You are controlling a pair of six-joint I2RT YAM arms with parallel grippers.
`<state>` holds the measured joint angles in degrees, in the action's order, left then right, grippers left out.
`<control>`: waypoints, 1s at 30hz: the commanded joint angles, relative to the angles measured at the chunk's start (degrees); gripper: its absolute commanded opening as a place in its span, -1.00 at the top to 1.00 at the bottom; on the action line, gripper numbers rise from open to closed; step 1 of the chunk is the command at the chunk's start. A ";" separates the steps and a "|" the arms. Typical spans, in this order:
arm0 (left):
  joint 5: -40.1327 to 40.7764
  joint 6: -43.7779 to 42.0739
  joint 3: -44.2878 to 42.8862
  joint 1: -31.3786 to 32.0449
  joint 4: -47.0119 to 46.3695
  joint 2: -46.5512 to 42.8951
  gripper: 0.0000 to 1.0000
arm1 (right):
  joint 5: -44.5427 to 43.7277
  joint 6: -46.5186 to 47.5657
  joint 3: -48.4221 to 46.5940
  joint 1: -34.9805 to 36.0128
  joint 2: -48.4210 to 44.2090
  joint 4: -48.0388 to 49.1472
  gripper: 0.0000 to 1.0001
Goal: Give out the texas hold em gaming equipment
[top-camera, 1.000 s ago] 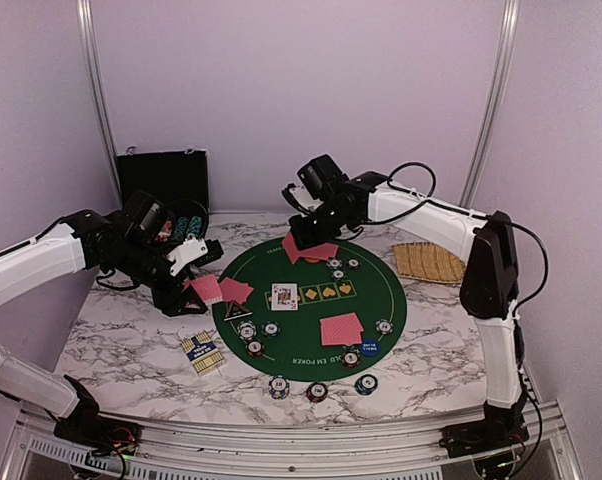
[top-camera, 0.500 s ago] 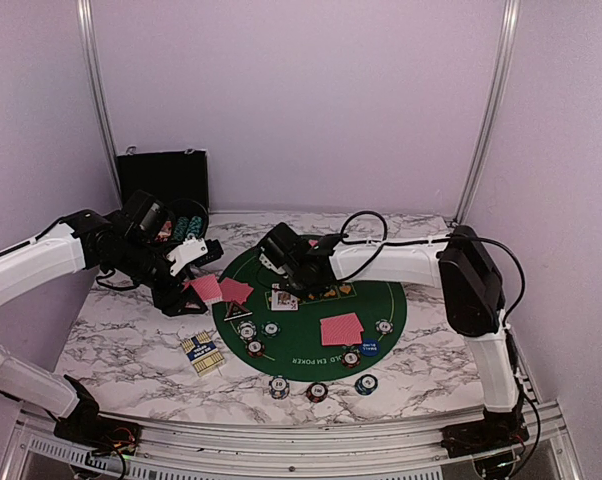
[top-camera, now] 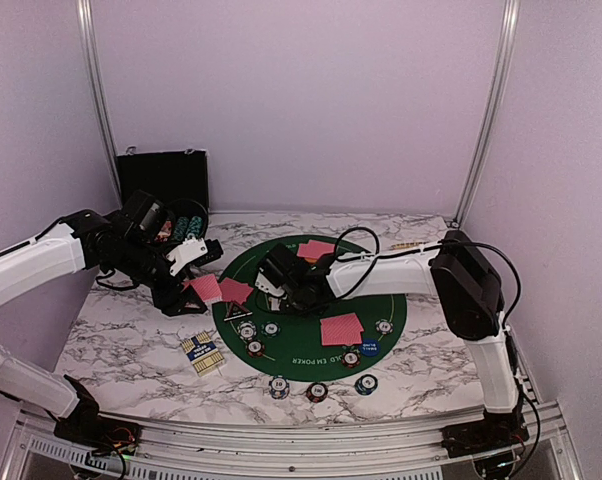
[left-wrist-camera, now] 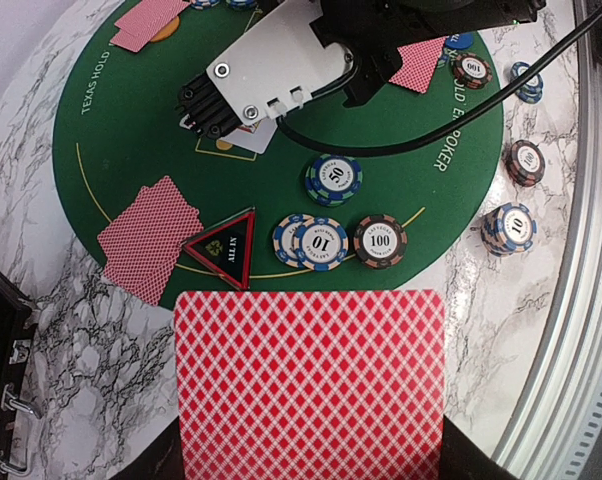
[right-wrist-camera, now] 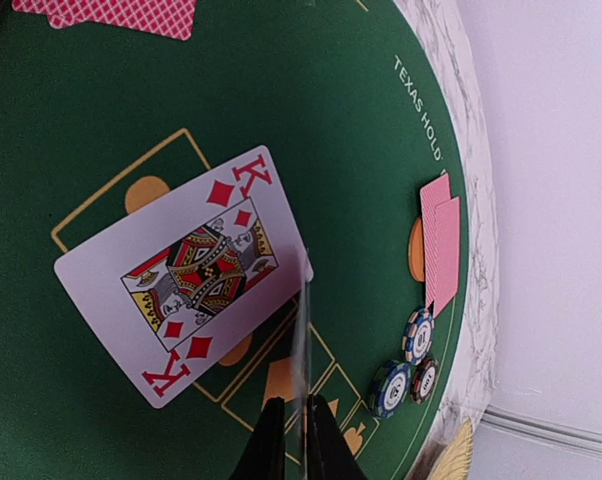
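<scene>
The left claw (left-wrist-camera: 306, 465) is partly open around a red-backed card (left-wrist-camera: 311, 380), which is held flat above the tabletop (left-wrist-camera: 61, 340) at the edge of the green mat (left-wrist-camera: 131, 130). The right claw (right-wrist-camera: 294, 410) is seen nearly closed, seemingly pinching an edge-on card (right-wrist-camera: 301, 330) just over the king of diamonds (right-wrist-camera: 181, 275), laid face up on the mat. Poker chips (left-wrist-camera: 316, 242) are lined along its rim.

Marble table (top-camera: 131, 345) bears green felt mat (top-camera: 296, 342), loose chips (top-camera: 317, 391), black case (top-camera: 163, 178).
</scene>
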<state>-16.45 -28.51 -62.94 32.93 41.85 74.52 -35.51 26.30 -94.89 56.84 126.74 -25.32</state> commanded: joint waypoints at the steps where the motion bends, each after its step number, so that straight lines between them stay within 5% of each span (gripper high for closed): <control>1: -0.17 -0.05 -1.14 -0.23 -0.80 -1.35 1.00 | 3.08 -0.33 0.37 0.64 -2.65 0.54 0.81; 22: -0.26 0.02 -2.25 -0.23 -0.82 -0.63 1.00 | 11.45 -5.66 4.33 0.53 -8.01 -1.31 -0.13; 30: -0.09 0.10 -2.23 -0.23 -0.82 -0.54 1.00 | 21.83 -23.35 -2.12 -7.38 -11.80 -4.57 -0.32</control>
<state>-16.45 -28.51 -63.02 32.93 41.85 74.52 -20.99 14.74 -91.88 54.81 118.87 -27.75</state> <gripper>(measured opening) 0.659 0.657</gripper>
